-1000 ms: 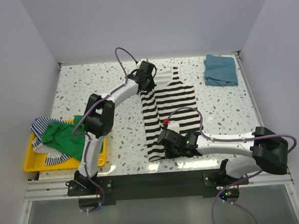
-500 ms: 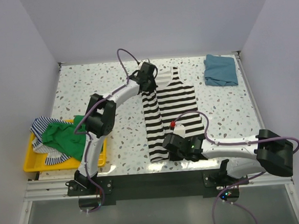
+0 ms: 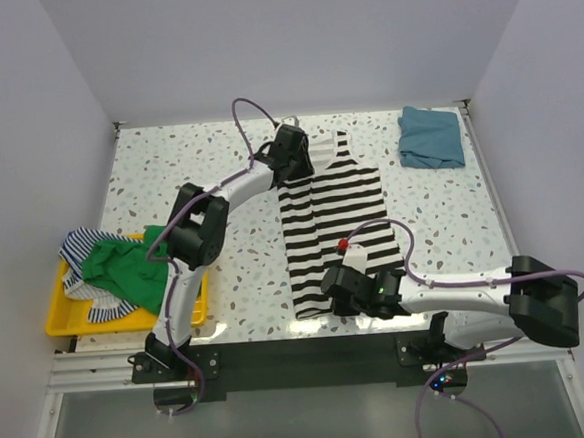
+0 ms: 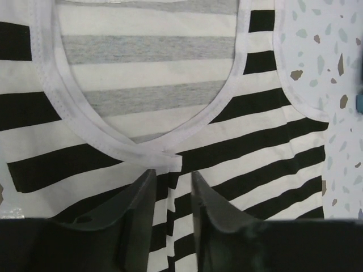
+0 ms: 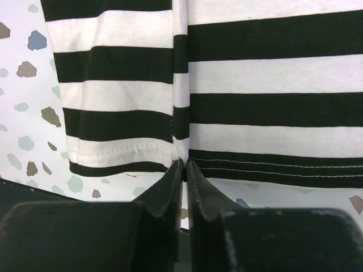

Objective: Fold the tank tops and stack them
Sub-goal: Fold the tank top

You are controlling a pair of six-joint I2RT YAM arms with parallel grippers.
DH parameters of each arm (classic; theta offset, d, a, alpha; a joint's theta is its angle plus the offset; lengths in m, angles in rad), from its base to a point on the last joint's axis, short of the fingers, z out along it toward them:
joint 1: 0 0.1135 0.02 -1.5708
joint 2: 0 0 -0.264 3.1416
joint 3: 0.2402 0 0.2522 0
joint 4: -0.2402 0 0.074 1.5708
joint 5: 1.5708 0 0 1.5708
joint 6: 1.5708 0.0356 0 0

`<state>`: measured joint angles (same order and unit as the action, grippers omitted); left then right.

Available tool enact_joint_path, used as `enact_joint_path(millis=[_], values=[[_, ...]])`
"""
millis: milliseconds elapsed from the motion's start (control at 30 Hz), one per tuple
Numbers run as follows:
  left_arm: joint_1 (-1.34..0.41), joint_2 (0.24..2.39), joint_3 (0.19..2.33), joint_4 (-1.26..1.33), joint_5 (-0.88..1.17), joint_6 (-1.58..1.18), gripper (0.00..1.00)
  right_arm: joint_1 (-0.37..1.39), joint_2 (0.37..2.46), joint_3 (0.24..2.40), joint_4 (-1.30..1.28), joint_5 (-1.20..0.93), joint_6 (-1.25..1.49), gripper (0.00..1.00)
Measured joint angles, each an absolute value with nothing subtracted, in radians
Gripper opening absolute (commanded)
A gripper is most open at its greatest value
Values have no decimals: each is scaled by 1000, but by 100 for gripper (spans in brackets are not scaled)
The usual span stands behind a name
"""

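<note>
Striped tank top, left fingers parted at neckline, right fingers nearly closed at hem

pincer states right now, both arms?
Left pincer: open over the striped tank top, holding nothing.
Right pincer: nearly closed at its hem; whether it grips cannot be told.

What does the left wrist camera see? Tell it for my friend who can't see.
A black-and-white striped tank top fills the view, its scooped white-trimmed neck at the top. The left pincer, its two dark fingers slightly apart, sits just below the neck's dip. A speckled table shows at right.
</note>
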<state>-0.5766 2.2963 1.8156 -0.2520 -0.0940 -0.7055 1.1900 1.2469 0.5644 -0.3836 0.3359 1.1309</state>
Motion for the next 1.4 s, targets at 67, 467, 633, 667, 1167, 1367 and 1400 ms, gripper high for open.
enact_joint_path(millis=[67, 467, 633, 667, 1167, 1367, 1400], values=[[-577, 2291, 1797, -213, -79, -693, 47, 1193, 1234, 562, -393, 347, 1138, 22], [-501, 2141, 1637, -206, -73, -721, 32, 1200, 1127, 694, -547, 456, 1072, 45], [-469, 2114, 1588, -202, -82, -742, 18, 1190, 1370, 896, -507, 454, 942, 42], [-469, 2114, 1573, -205, -81, -742, 18, 1187, 1420, 922, -490, 451, 919, 42], [-446, 2228, 1634, -253, -73, -738, 18, 1196, 1594, 844, -379, 363, 826, 46], [-406, 2278, 1718, -282, -63, -732, 20, 1213, 1662, 915, -341, 326, 797, 49], [-399, 2288, 1736, -287, -64, -725, 21, 1212, 1686, 945, -342, 316, 789, 49]])
